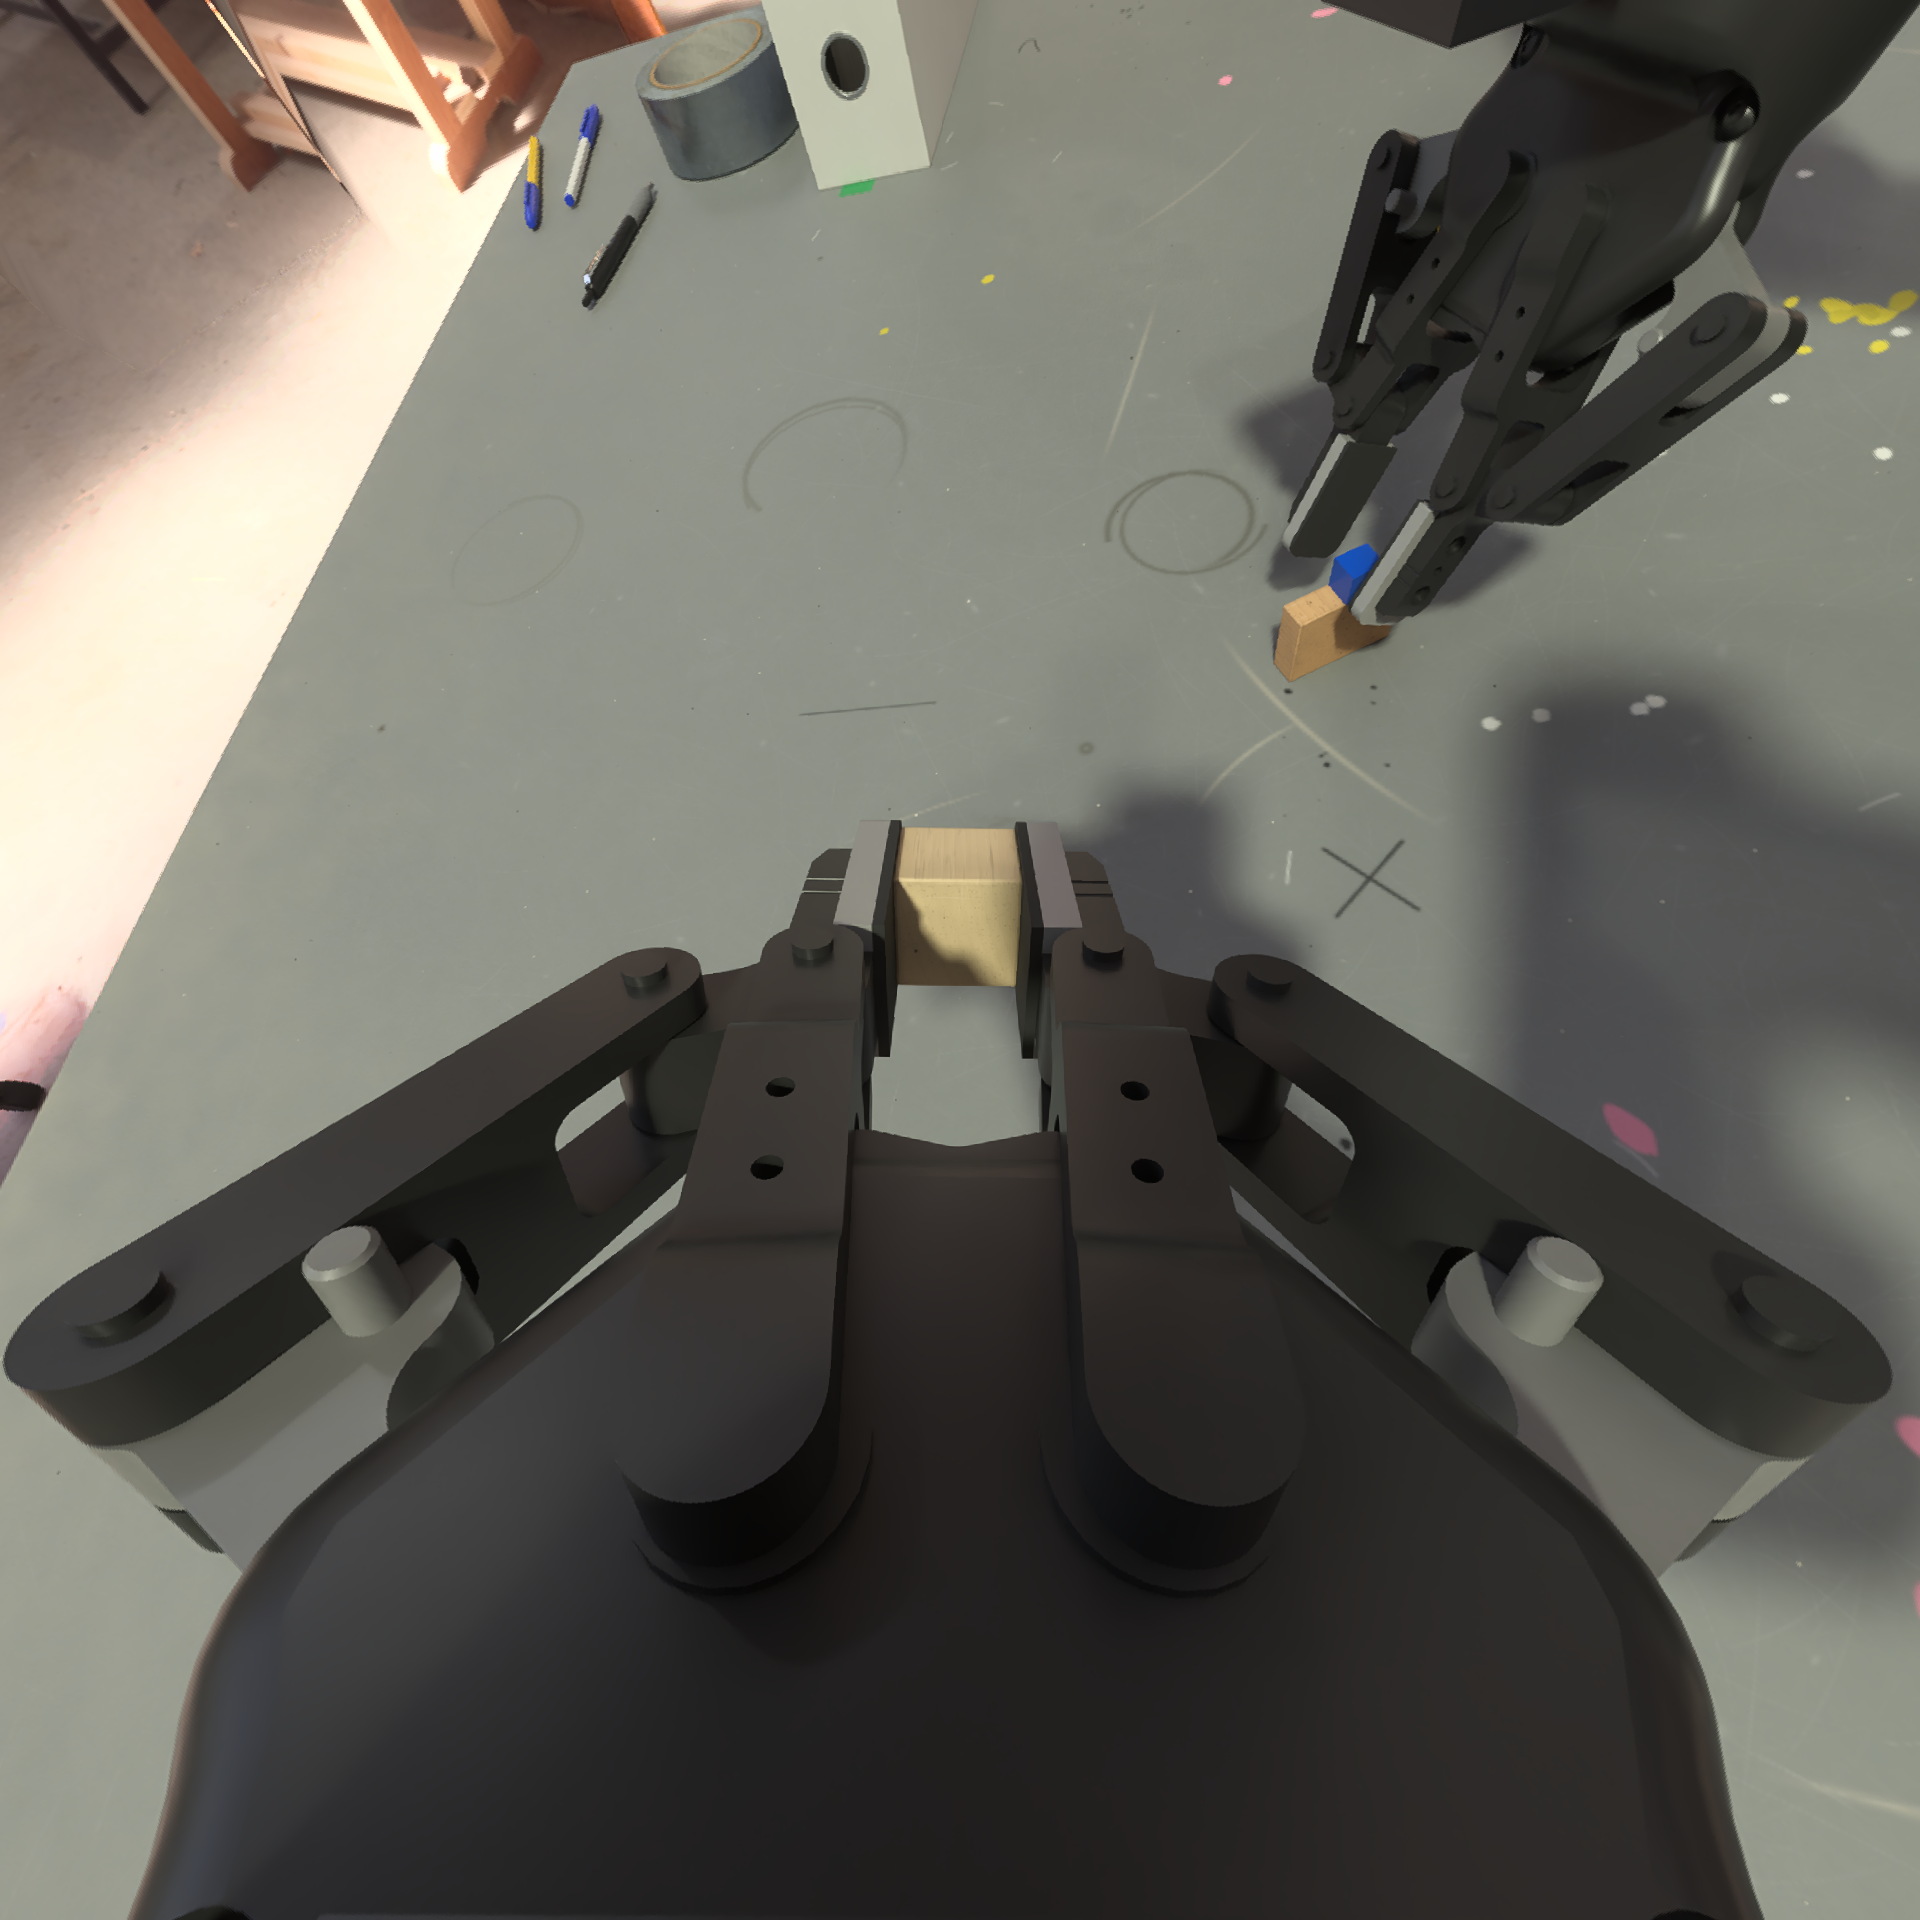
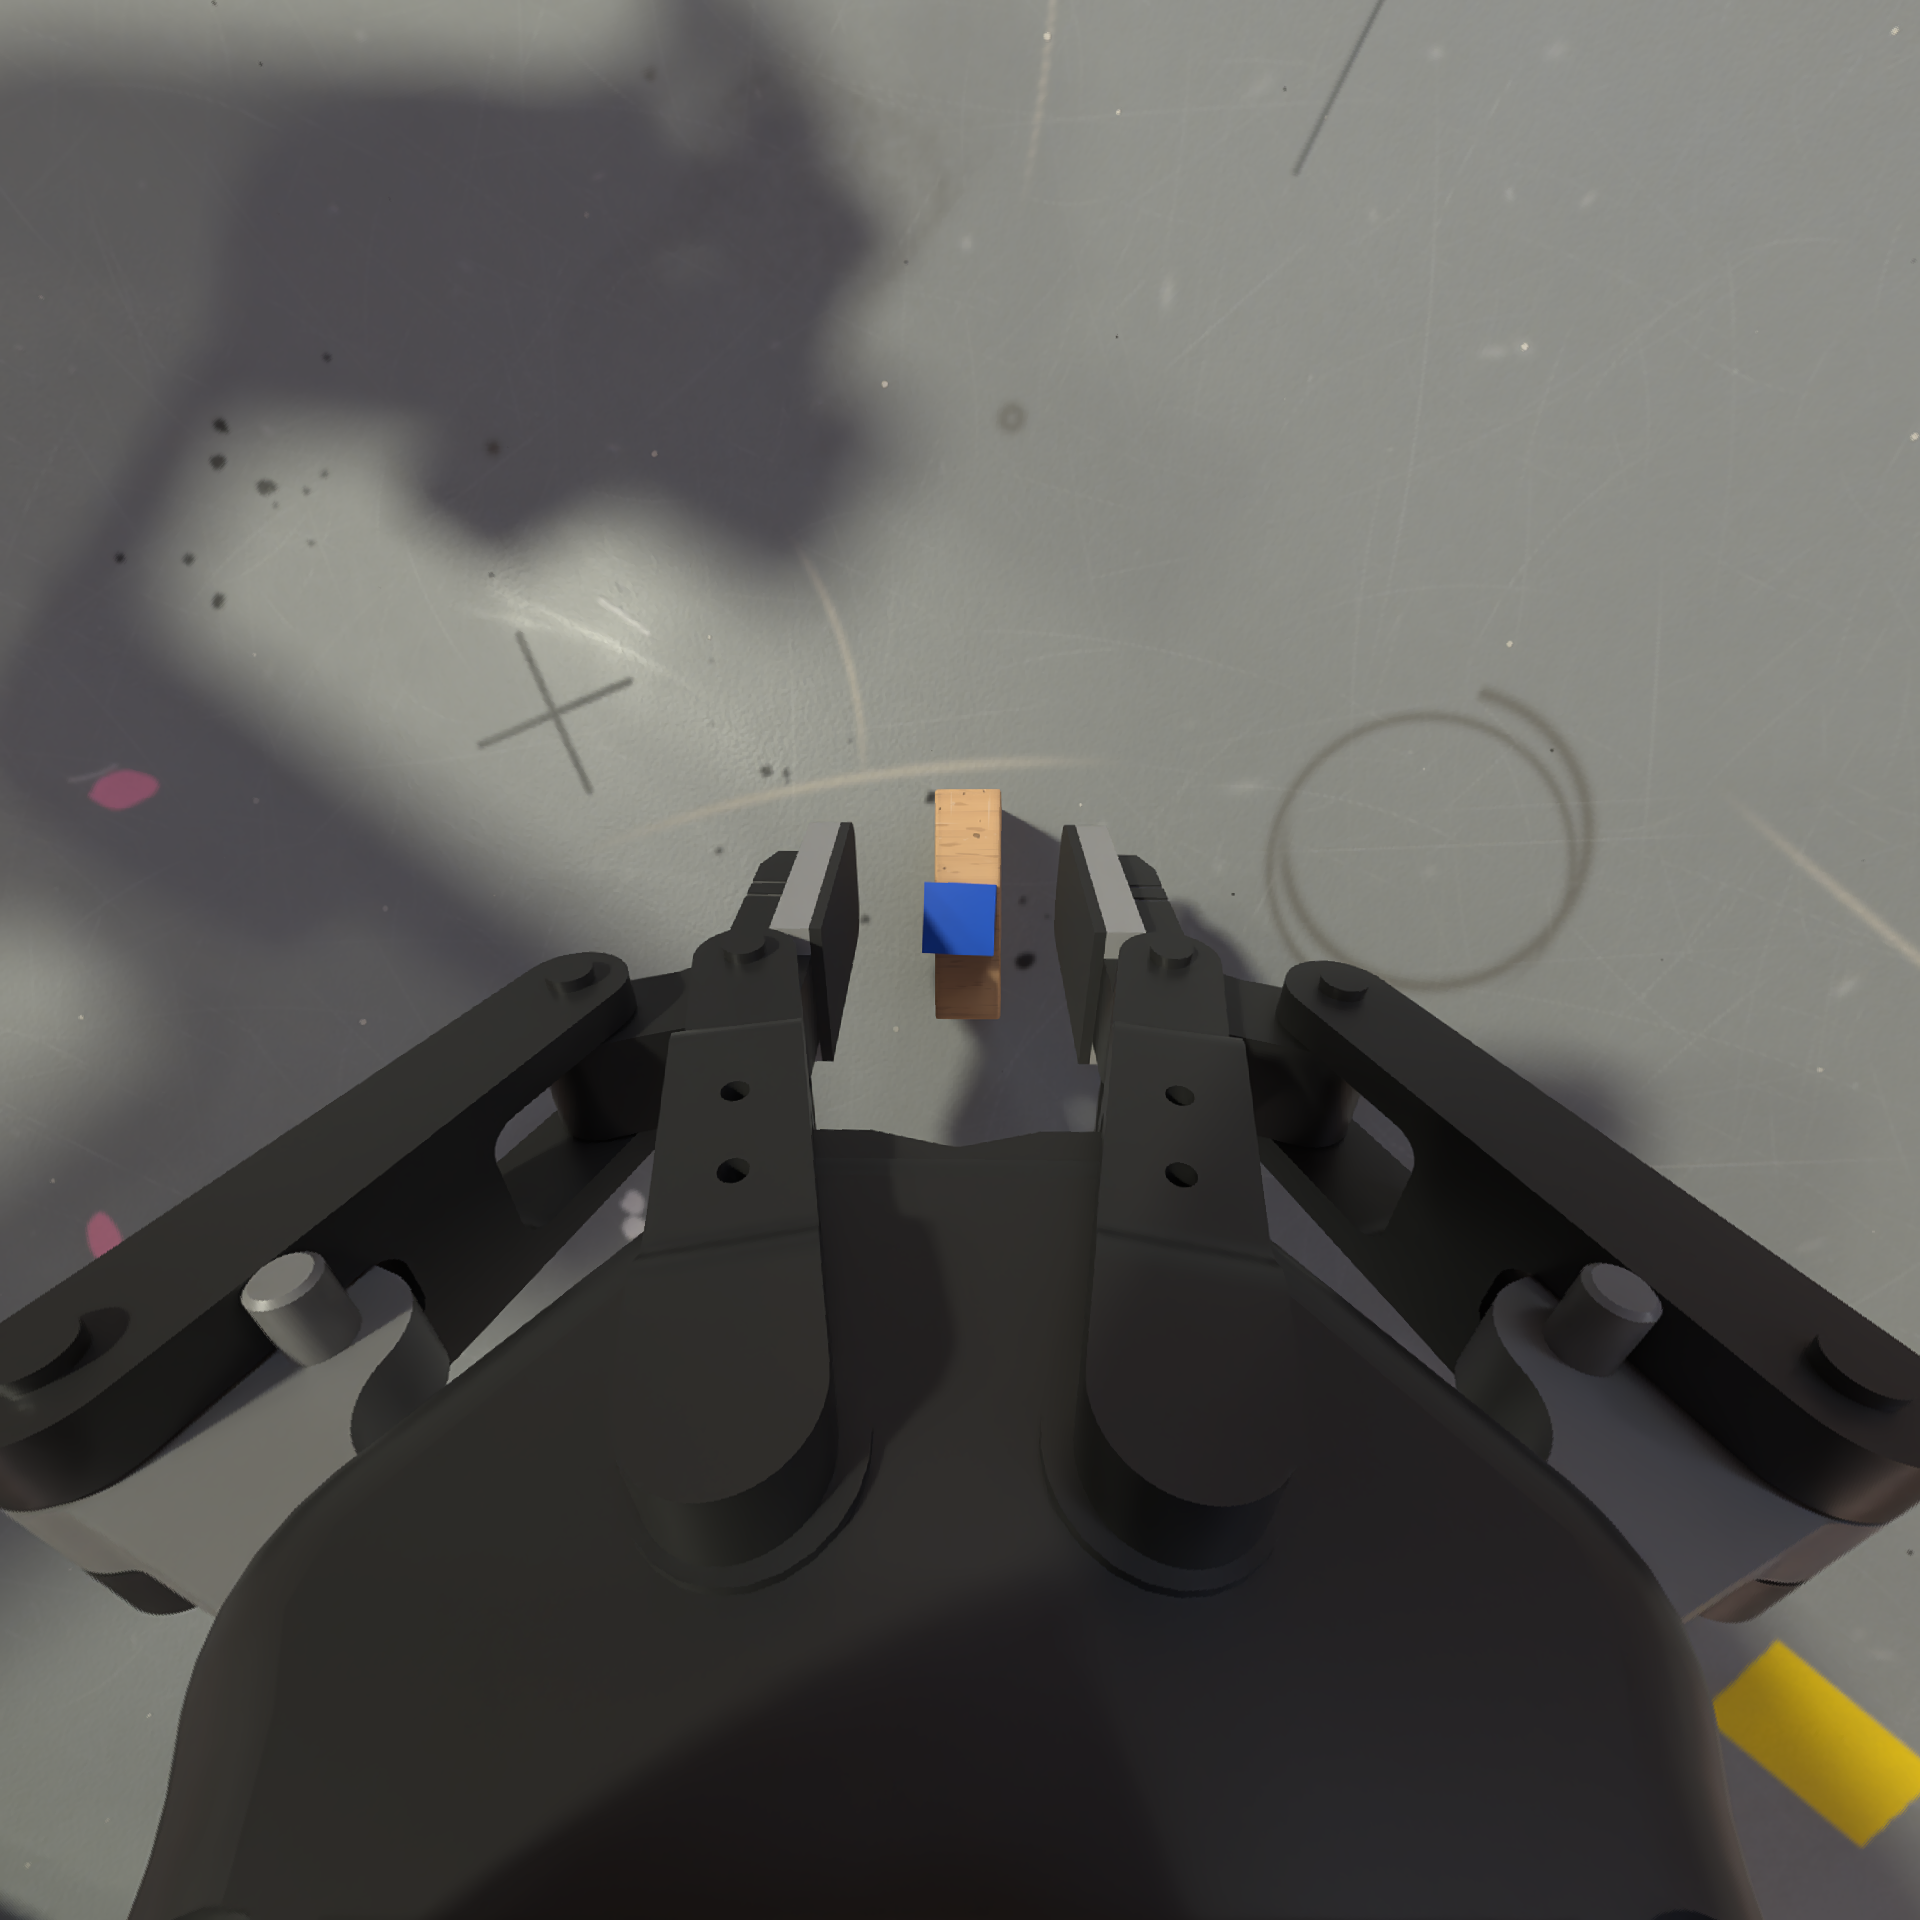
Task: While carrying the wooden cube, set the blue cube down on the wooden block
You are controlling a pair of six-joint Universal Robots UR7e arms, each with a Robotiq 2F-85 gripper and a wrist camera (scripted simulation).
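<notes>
My left gripper (image 1: 956,883) is shut on the pale wooden cube (image 1: 956,914) and holds it above the grey table (image 1: 623,644). The small blue cube (image 2: 959,918) rests on top of the long wooden block (image 2: 967,836), which lies on the table. My right gripper (image 2: 958,914) is open, its pads apart from the blue cube on either side. In the left wrist view the right gripper (image 1: 1351,566) hangs over the blue cube (image 1: 1353,569) and the wooden block (image 1: 1314,634) at the far right.
At the table's far end stand a roll of grey tape (image 1: 712,104) and a white box with a round hole (image 1: 862,83), with three pens (image 1: 582,197) beside them. A yellow patch (image 2: 1818,1756) lies at the right gripper's near right. The table's left edge drops to the floor.
</notes>
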